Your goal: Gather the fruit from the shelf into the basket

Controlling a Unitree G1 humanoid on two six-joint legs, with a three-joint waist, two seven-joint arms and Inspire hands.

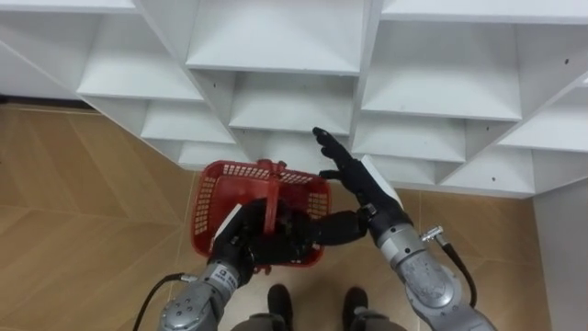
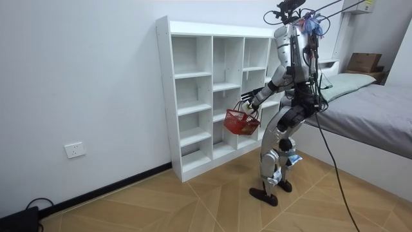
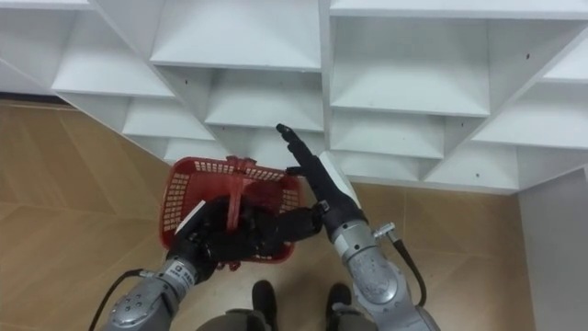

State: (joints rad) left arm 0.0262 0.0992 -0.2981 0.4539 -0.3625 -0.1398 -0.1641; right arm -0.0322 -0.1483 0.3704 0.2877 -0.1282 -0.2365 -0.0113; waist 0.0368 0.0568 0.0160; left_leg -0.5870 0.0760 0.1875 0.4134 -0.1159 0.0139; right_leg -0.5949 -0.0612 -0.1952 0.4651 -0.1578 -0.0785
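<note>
the robot stands close before the closet point(image 2: 212, 84), a white unit of open compartments, with a bed point(image 2: 380, 109) behind it in the room view. the left hand point(image 1: 250, 241) is curled round the handle point(image 1: 273, 195) of the red basket point(image 1: 208, 204) and holds it out in front of the body, above the floor and just short of the lower shelves. the right hand point(image 1: 355, 179) hangs over the basket's right rim, fingers straight and a little spread, holding nothing, pointing toward the shelves. every compartment in sight is bare board. whether any fruit lies in the basket i cannot tell, as the left hand and handle cover much of its inside. this looks like the searching or reaching step, between picks. the next move likely calls for finding a compartment with fruit, sending the free right hand in to close on it, and keeping the basket steady beneath
</note>
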